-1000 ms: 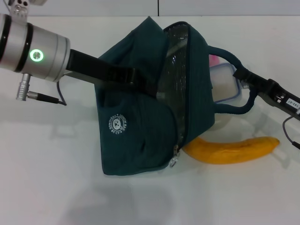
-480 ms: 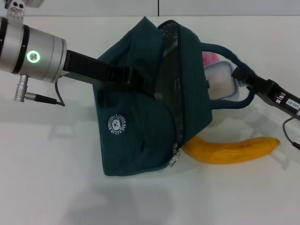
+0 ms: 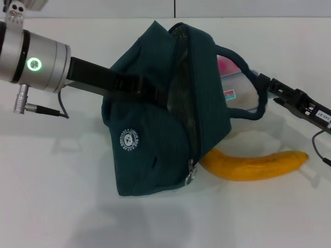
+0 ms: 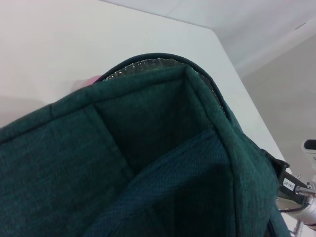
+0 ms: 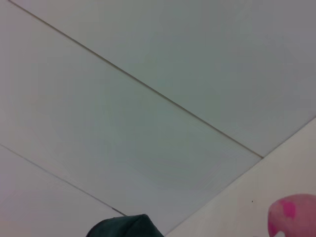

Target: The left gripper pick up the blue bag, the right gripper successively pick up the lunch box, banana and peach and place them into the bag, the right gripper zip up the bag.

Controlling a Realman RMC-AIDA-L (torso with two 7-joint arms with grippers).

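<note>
Blue bag (image 3: 155,124): dark teal fabric, lying tilted on the white table (image 3: 62,206), mouth turned toward the robot's right; foil lining visible along the opening; round white logo on the near face; ring-pull zipper (image 3: 191,178) at the low end of the open track
Bag hold: left gripper (image 3: 155,93) reaches in from the robot's left and grips the upper fabric beside the opening, probably to keep the mouth lifted and spread for loading; its fingers are closed on the cloth
Bag handle (image 3: 248,90): the far loop stands out to the right, arching over the lunch box
Lunch box (image 3: 240,93): clear container with a small red-and-teal sticker, lying just behind the bag's right edge, partly hidden by bag and handle; not yet inside
Right gripper (image 3: 271,93): at the lunch box's right end, touching or nearly touching the handle loop; opening to let the loop go, not yet taking the box
Peach (image 3: 226,64): pink, beyond the lunch box, mostly hidden by the bag
Banana (image 3: 256,165): flat on the table, one end tucked under the bag's lower corner, untouched
Stage, as judged: bag still being set up; lunch box, banana, peach and zipping remain
</note>
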